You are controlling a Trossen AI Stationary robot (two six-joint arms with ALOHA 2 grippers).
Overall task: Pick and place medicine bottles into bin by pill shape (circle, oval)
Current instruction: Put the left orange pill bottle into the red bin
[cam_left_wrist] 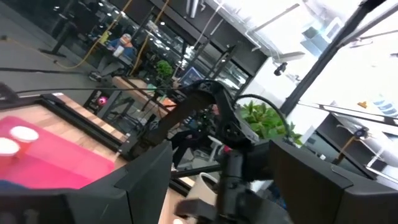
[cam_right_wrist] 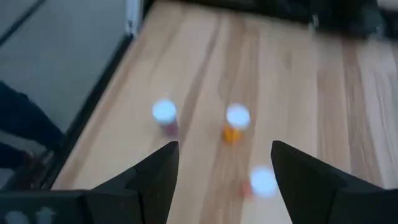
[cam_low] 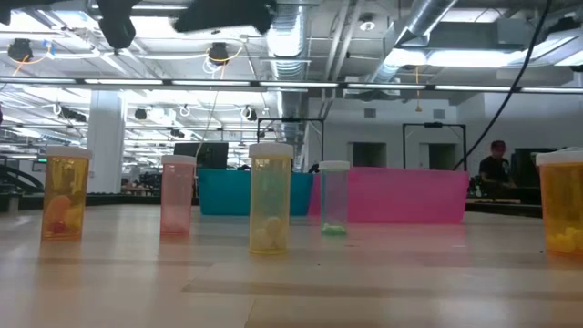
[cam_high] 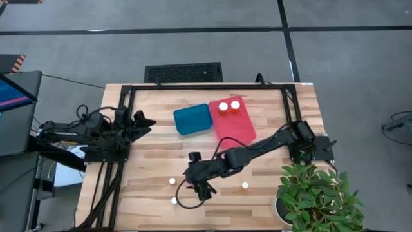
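Three medicine bottles stand upright on the wood, their white caps showing in the high view (cam_high: 172, 181) (cam_high: 174, 200) (cam_high: 245, 185). Two more bottles (cam_high: 223, 107) (cam_high: 235, 104) stand in the pink bin (cam_high: 239, 129). The low view shows several bottles with amber, pink and clear bodies (cam_low: 271, 199). My right gripper (cam_high: 203, 187) hovers open over the table's near middle. Three white caps (cam_right_wrist: 237, 116) lie ahead of its fingers in the right wrist view, and it (cam_right_wrist: 224, 171) touches none. My left gripper (cam_high: 145, 120) waits open at the table's left, holding nothing.
A blue bin (cam_high: 193, 119) lies beside the pink bin at the far middle. A potted plant (cam_high: 315, 196) stands at the near right corner. A black frame (cam_high: 122, 96) runs along the table's left and far sides. A person (cam_low: 496, 169) sits in the room behind.
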